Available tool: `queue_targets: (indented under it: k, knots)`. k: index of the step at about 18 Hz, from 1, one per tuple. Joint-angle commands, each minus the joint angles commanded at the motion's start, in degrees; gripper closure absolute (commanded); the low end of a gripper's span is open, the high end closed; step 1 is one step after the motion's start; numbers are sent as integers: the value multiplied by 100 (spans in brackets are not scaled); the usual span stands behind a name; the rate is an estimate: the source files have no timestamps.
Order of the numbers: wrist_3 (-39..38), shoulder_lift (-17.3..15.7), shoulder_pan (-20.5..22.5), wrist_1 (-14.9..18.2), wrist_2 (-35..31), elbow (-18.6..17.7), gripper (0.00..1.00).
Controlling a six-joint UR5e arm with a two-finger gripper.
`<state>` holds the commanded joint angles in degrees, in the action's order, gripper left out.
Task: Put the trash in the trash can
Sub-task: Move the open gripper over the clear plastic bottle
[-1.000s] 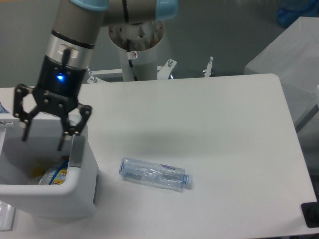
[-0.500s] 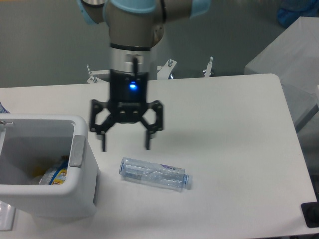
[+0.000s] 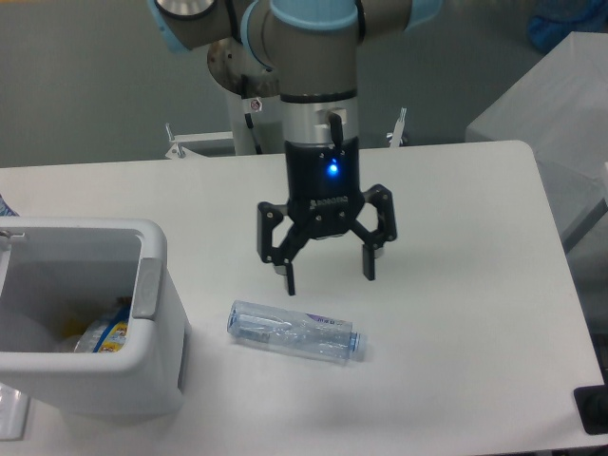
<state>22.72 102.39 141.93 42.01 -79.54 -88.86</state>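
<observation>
A clear crushed plastic bottle (image 3: 296,332) lies on its side on the white table, its cap end to the right. My gripper (image 3: 329,278) hangs open well above and behind the bottle's middle, with nothing between its fingers. The white trash can (image 3: 152,351) stands at the front left, a grey tab on its right rim. Inside it the blue-and-silver snack wrapper (image 3: 103,333) shows against the right wall.
The arm's white pedestal (image 3: 249,90) rises behind the table's back edge. A grey box (image 3: 560,104) stands off the table to the right. A dark object (image 3: 591,410) sits at the front right corner.
My open gripper has swung right from over the trash can, across the table, and now hangs above the bottle. The bottle and the can have not moved.
</observation>
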Motion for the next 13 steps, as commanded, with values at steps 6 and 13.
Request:
queue_targets:
  k: [6, 13]
  knots:
    - [2409, 501, 115, 18, -9, -87, 0]
    - [4817, 589, 80, 44, -52, -764, 0]
